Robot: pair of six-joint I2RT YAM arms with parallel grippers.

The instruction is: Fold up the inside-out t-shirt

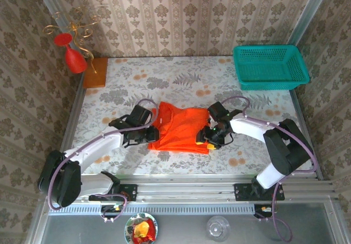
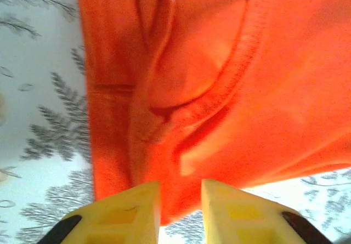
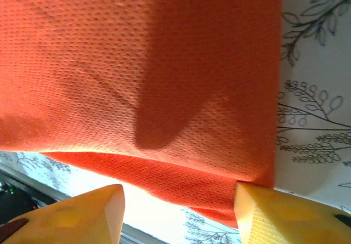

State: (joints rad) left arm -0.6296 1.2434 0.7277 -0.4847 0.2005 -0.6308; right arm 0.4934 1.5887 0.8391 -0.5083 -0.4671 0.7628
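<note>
The inside-out t-shirt [image 1: 181, 130] lies bunched into a rough rectangle in the middle of the floral table. My left gripper [image 1: 149, 132] sits at its left edge. In the left wrist view the yellow fingertips [image 2: 141, 200] stand a narrow gap apart, and my left gripper [image 2: 181, 192] has the t-shirt [image 2: 263, 90] lying just ahead of it, its ribbed neckline [image 2: 236, 74] showing. My right gripper [image 1: 210, 137] is at the right edge. In the right wrist view my right gripper [image 3: 178, 192] is part open below a doubled-over edge of the t-shirt [image 3: 137, 63], one finger [image 3: 258, 205] touching its corner.
A teal basket [image 1: 270, 66] stands at the back right. An orange-brown wooden block [image 1: 95, 73] and a red goblet ornament [image 1: 74, 57] are at the back left. A metal rail [image 1: 219, 189] runs along the near edge, with a plate [image 1: 141, 228] and a glass [image 1: 218, 227] below it.
</note>
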